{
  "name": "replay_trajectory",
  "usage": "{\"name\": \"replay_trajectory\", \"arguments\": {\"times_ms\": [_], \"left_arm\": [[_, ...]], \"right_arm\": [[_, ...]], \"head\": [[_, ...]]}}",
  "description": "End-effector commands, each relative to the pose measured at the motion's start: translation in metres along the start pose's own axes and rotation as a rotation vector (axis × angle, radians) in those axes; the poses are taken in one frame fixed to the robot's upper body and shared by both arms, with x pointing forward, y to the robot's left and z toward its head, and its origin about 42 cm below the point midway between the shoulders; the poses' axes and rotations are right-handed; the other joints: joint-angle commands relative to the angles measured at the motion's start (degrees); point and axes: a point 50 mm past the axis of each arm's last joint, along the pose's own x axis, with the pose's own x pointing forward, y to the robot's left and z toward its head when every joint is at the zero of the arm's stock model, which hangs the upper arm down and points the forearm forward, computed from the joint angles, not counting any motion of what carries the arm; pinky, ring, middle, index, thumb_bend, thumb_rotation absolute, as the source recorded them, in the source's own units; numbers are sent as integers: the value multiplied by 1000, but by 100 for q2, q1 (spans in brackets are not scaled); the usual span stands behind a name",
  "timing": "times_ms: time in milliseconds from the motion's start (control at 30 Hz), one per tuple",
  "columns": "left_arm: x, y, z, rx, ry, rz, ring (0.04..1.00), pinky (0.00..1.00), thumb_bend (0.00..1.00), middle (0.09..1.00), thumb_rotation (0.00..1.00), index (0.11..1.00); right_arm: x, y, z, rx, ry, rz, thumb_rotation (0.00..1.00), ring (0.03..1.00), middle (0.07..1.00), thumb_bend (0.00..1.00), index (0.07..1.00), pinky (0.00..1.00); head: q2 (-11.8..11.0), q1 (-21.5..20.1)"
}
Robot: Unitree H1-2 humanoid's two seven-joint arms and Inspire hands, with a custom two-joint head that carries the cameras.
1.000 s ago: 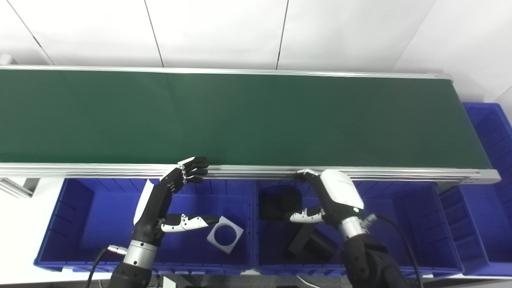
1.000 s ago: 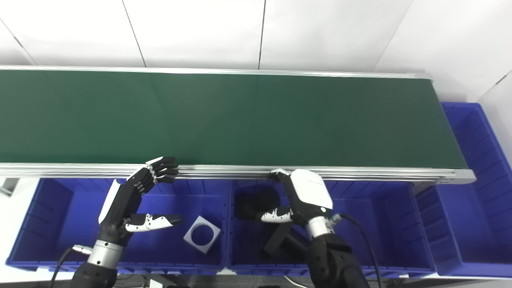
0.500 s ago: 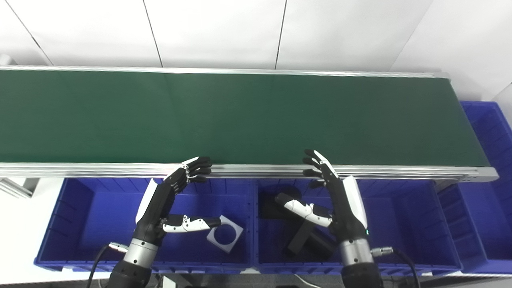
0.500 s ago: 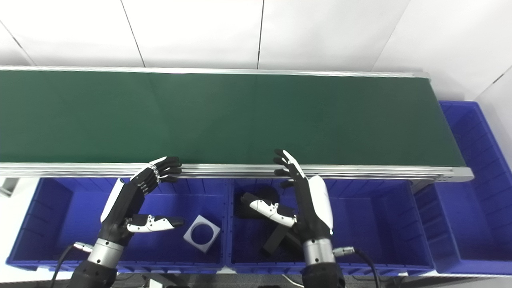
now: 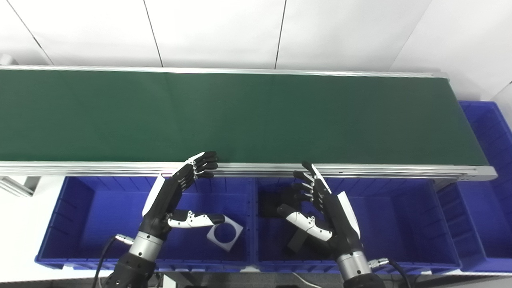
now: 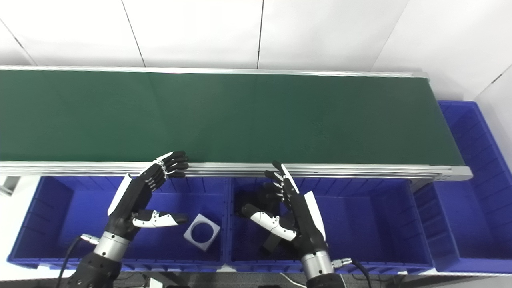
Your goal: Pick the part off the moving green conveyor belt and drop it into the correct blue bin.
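Conveyor belt is bare end to end, no part on it in either view, so nothing to pick yet.

Change vs a second ago: right hand was curled palm-down over the middle blue bin, just below the belt's near rail. It has since rolled over, spread its fingers and pulled back a little from the rail. Now empty, splayed wide. I read that as a drop just finished and a reset for the next part (a judgement, the release itself isn't shown).

Left hand also empty, fingers apart, tips at the rail. It has shifted only slightly, over the left blue bin, waiting.

In the bins below the belt:
- dark parts in the middle bin, partly behind the right hand. Black on shadow, can't tell count or shape.
- white square plate with round hole in the left bin, near the left thumb.

Third blue bin at the belt's right end is cut off by the frame, contents unseen.
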Motion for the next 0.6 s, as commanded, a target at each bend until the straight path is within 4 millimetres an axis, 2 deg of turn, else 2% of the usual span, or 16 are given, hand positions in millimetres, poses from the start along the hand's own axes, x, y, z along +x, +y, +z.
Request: {"name": "replay_trajectory", "arguments": {"times_ms": [0,567], "left_arm": [[4,3,6,6,-48,4,788,723,856,826,309,828],[-9,0,-7,3,16,47,778,719,842,800,285,815]], "right_arm": [[-2,0,6,12,-75,-10,482,804,863,670,948,707],[0,4,-4,17,-98,-33,482,801,856,643,937,729]], "head": [[-28,7],[-200,11]]}}
